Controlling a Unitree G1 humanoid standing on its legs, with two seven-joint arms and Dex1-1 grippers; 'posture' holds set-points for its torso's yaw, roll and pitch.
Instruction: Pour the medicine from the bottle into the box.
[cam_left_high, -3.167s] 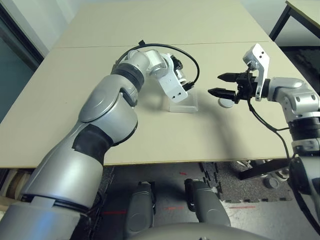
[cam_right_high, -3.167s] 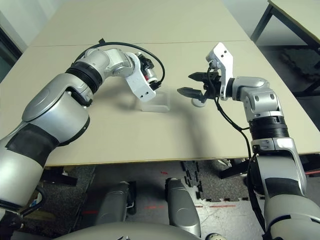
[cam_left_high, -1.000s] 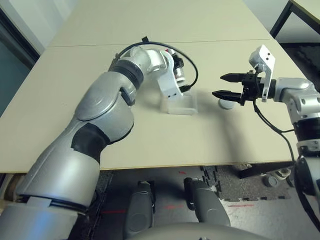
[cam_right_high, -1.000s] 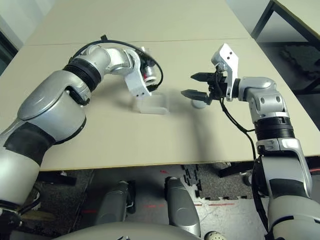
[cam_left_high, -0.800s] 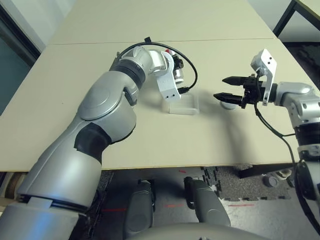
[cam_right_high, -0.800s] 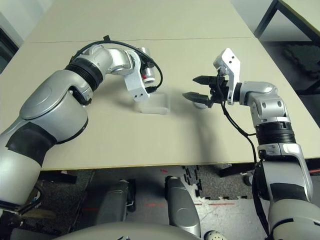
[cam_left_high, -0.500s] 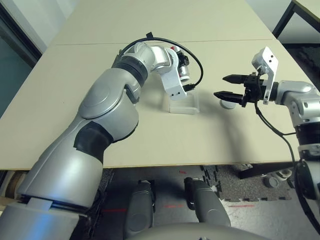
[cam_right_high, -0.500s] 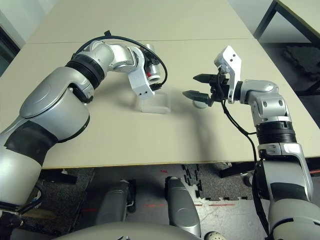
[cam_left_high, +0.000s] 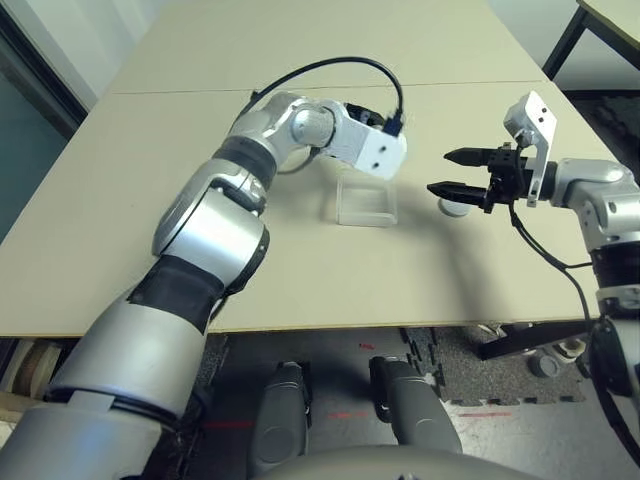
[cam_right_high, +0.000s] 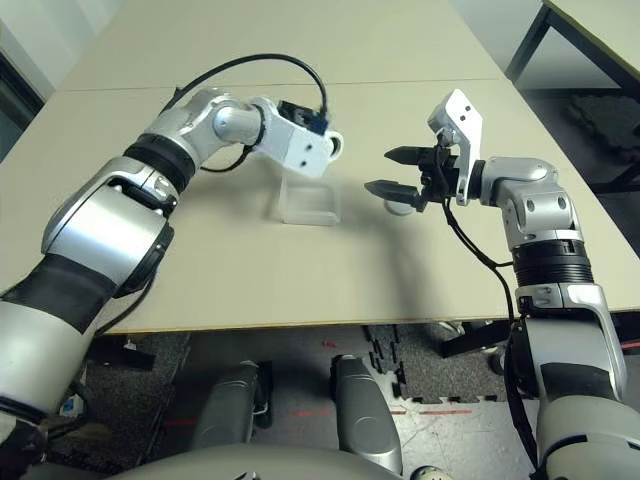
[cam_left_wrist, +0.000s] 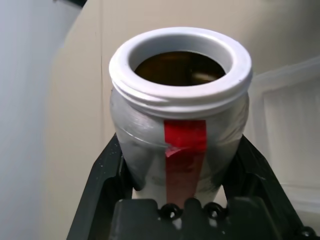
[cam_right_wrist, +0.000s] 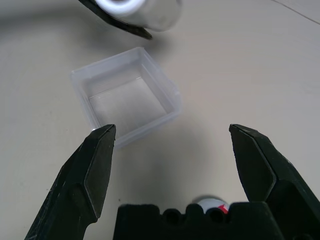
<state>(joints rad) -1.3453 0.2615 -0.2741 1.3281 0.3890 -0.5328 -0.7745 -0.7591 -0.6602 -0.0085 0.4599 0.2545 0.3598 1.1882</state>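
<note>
Clear plastic box (cam_right_wrist: 126, 95) sits on the beige worktop (cam_left_high: 300, 270). Left pincer (cam_left_wrist: 182, 200) pinches the bottle (cam_left_wrist: 181, 115) just above the box's far edge, mouth uncapped. Right pincer (cam_left_high: 444, 172) hangs spread above the cap (cam_left_high: 455, 207), beside the box.

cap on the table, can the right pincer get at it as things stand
Probably yes. The right pincer hangs open just above the cap, with bare table around it; the box and left pincer stand aside.
</note>
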